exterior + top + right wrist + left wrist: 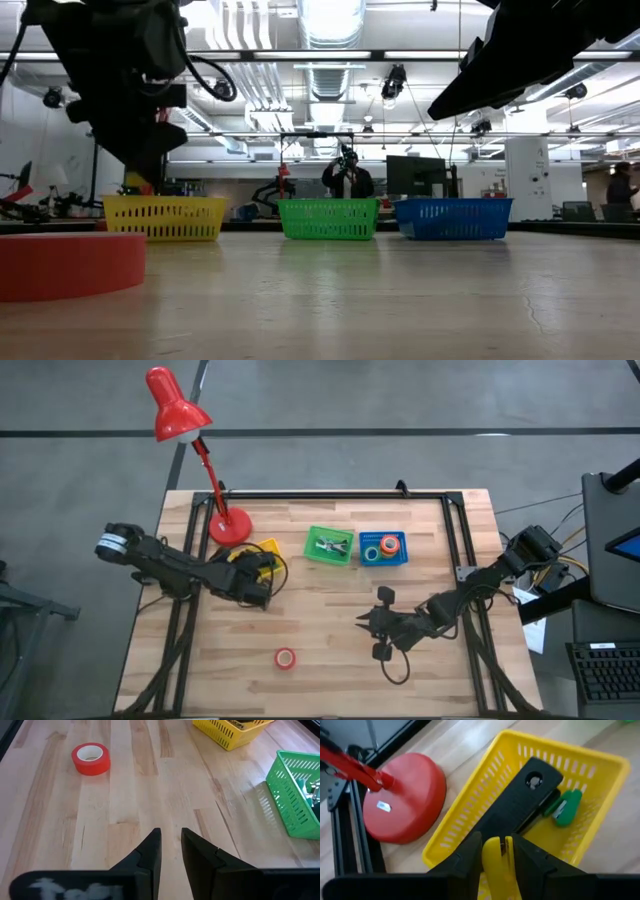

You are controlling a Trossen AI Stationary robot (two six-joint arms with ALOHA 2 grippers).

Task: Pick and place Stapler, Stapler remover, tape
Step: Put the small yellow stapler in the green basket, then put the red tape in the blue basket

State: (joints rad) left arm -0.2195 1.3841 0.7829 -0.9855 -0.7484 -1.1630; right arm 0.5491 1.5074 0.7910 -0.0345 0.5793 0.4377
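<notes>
In the left wrist view my left gripper (496, 845) is shut on a rounded yellow piece that looks like a yellow stapler remover, over the near end of the yellow basket (465, 805). The black stapler (520, 805) lies aslant inside that basket beside a small green lump (565, 807). A red tape roll (286, 658) lies flat on the table near its near edge, also visible from the right wrist (91, 758). My right gripper (365, 622) hovers mid-table, right of the red roll, and points toward it. Its fingers (171, 832) are a narrow gap apart and hold nothing. My left gripper pinches the yellow stapler remover (492, 851) between its two fingers, and its rounded end shows in the gap. The stapler remover is clear of the table, above the yellow basket's near end. The fingers hide the places where they touch it.
A green basket (312, 546) with silvery pieces and a blue basket (383, 561) with orange and green rolls stand in a row right of the yellow basket (270, 546). The red lamp's base (230, 525) sits just left of the yellow basket. Bare wood lies between the red roll and my right gripper.
</notes>
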